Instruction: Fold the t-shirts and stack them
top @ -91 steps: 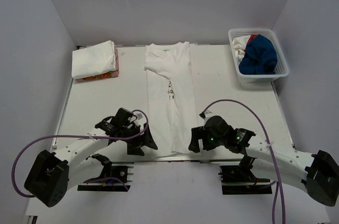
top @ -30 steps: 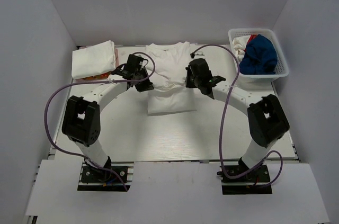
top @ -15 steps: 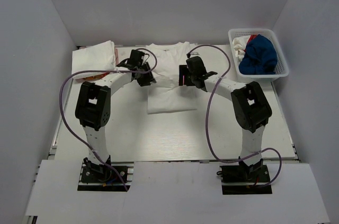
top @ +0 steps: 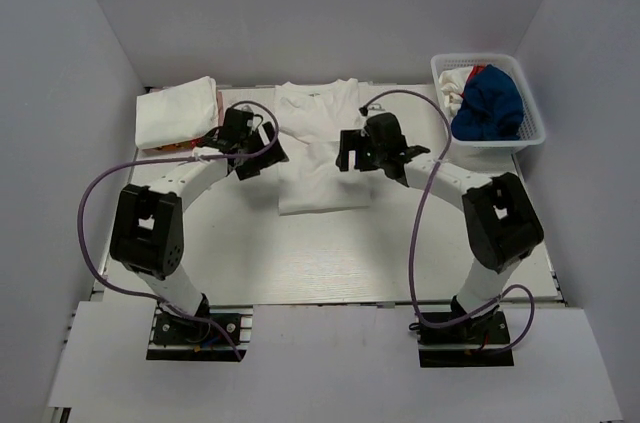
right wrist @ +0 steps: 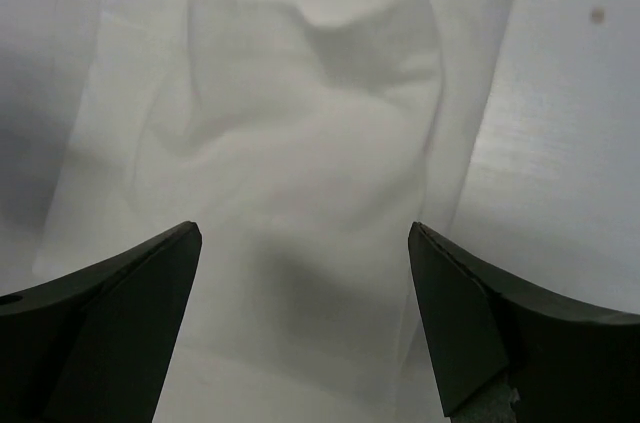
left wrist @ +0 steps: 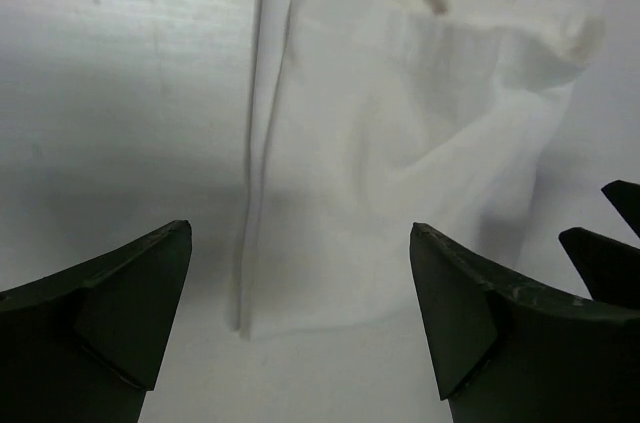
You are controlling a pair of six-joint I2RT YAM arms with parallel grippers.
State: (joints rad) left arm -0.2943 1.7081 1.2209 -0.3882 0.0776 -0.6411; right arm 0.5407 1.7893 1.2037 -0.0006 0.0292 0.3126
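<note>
Nearest the camera in the top view, the two arm bases are bolted at the near edge of the pale table (top: pixel 300 263). Each arm rises and reaches toward the far half, trailing a purple cable (top: pixel 88 205). The left gripper (top: pixel 262 155) hangs over the left edge of the white t-shirt (top: pixel 318 178). Its own camera shows its dark fingers (left wrist: pixel 130 293) spread wide, with nothing pinched between them and only cloth and table below. The right gripper (top: pixel 347 155) sits opposite it over the shirt's right side. It is spread just as wide and has hold of nothing, its fingers (right wrist: pixel 460 313) framing rumpled white fabric. Neither gripper's tips touch the cloth. The white t-shirt lies in the middle of the table's far half, folded into a narrow strip with its lower part doubled back on top. The near folded edge is fairly straight, the top layer is wrinkled between the two grippers, and the collar end lies toward the far edge. In the left wrist view the layered side edges of the shirt (left wrist: pixel 400 143) run beside bare table. Farther back, at the far left corner, sits a stack of folded white tees (top: pixel 178 111) with a red-orange strip showing along its near edge. At the far right, a white lattice basket (top: pixel 490 147) holds a crumpled royal blue tee (top: pixel 488 103) and some white and red fabric (top: pixel 462 78) behind it.
</note>
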